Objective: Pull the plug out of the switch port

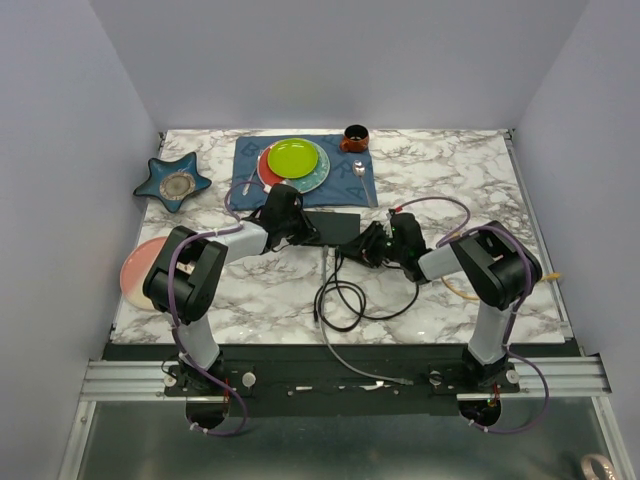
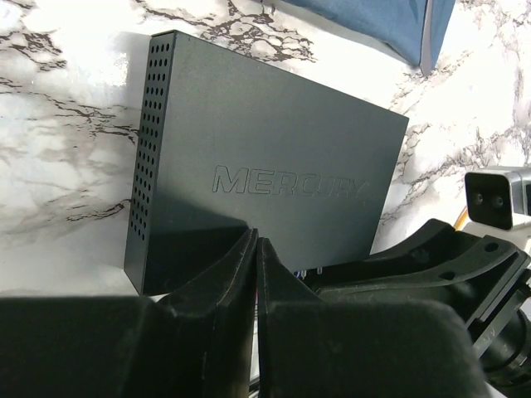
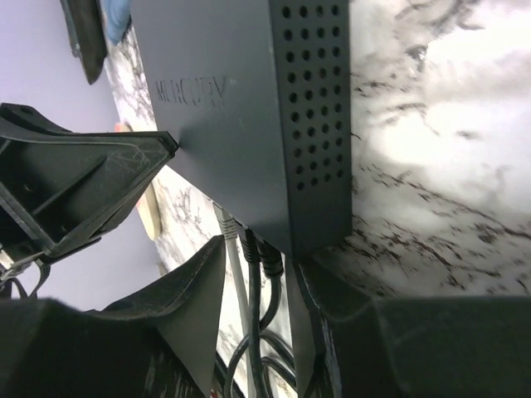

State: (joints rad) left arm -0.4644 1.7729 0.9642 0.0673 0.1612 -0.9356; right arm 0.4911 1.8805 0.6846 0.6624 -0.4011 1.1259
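The 1 switch (image 1: 338,226) lies flat in the middle of the marble tabletop (image 1: 450,180), just on the near side of the blue mat (image 1: 250,160). Its perforated ends face left and right.

The left pincer (image 2: 255,240) is at the switch's left part. Its 2 fingers are drawn together with only a thin slit between them and nothing visible in it, and the tips are over the near edge of the lid. I cannot tell whether they press on the lid.

The right pincer (image 3: 257,261) is at the switch's near right corner with its fingers spread apart. 3 plugs (image 3: 247,242) sit in the near edge of the switch, in the gap between those fingers: 1 on a grey cable (image 3: 236,290) and 2 on black cables (image 3: 267,298). The fingers flank them without visibly clamping any. The right finger (image 3: 332,323) is close under the corner of the switch.

In the overhead view the black cables loop on the tabletop nearer than the switch, and the grey one trails off toward the near edge.

On the mat are 3 stacked plates, a green plate (image 1: 292,157) over a teal plate (image 1: 319,174) and a red plate (image 1: 266,168), plus 1 spoon (image 1: 358,168). 1 brown cup (image 1: 354,137) stands at the mat's far right corner. To the left are 1 blue star-shaped dish (image 1: 172,182) and, nearer, 1 pink plate (image 1: 135,270) partly hidden by the left arm.
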